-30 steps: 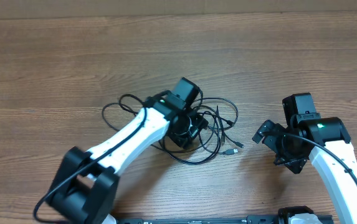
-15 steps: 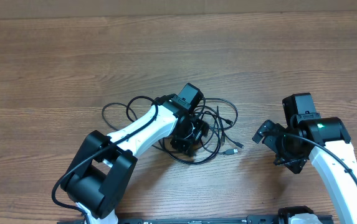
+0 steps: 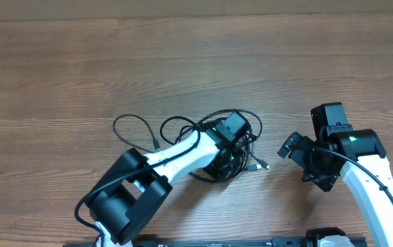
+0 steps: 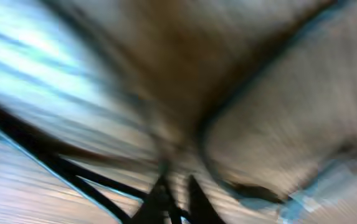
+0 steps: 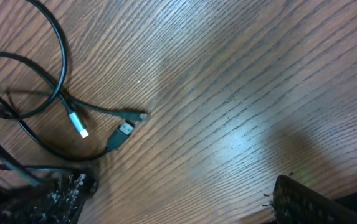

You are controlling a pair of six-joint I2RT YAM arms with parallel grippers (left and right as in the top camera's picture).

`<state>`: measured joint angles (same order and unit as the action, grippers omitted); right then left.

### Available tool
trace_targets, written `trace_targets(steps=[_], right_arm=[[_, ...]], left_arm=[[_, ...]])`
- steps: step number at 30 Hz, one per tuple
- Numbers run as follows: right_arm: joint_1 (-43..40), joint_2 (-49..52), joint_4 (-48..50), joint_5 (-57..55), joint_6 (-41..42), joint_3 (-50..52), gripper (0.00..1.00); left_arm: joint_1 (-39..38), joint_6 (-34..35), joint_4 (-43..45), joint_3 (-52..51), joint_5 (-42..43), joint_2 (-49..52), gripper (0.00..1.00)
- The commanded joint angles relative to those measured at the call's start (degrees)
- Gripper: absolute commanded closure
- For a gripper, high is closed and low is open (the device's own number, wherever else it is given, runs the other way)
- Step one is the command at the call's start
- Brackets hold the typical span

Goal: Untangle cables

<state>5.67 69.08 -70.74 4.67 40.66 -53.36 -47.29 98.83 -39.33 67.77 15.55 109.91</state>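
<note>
The thin black cables [image 3: 249,134] lie in a tangle at the table's middle, and one loop [image 3: 131,116] trails out to the left. My left gripper [image 3: 222,159] sits in the tangle, shut on a strand. Though badly blurred, the left wrist view shows its fingers [image 4: 177,182] close together with a dark strand between them. A plug end [image 3: 258,166] lies to the right of the bundle. My right gripper [image 3: 303,165] hovers open to the right of that plug, holding nothing. The right wrist view shows plug ends [image 5: 123,132] and cable loops [image 5: 60,68] ahead of its wide-set fingers [image 5: 309,199].
The brown wooden table [image 3: 196,62] stretches bare behind the arms. The left arm's white link [image 3: 175,154] lies across the tangle's left part. Thick black wiring [image 3: 371,171] runs along the right arm.
My left gripper has swung right across the tangle and shut, dragging the bundle's middle rightward and bunching it. The left loop stayed behind. The right arm has not moved.
</note>
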Motion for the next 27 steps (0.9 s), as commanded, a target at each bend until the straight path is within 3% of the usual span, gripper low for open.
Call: trace_targets(steps=[1, 7, 15, 19, 27], right_arm=[[-0.2, -0.2, 0.2, 0.2, -0.2, -0.7, 0.0], [-0.2, -0.2, 0.1, 0.2, -0.2, -0.7, 0.0], [-0.2, -0.2, 0.1, 0.2, -0.2, -0.7, 0.0], [-0.2, -0.2, 0.2, 0.2, -0.2, -0.7, 0.0], [-0.2, -0.2, 0.1, 0.2, -0.2, -0.7, 0.0]], left_arm=[[1.5, -2.4, -3.6, -0.1, -6.3, 0.0, 0.96], [7.3, -17.3, -6.1, 0.0, -7.3, -7.8, 0.96], [9.0, -46.3, -0.6, 1.7, -17.7, -27.2, 0.96], [9.0, -51.5, -2.0, 1.7, -18.8, -30.9, 0.96], [9.0, -52.6, -8.2, 1.7, -20.9, -31.3, 0.96]])
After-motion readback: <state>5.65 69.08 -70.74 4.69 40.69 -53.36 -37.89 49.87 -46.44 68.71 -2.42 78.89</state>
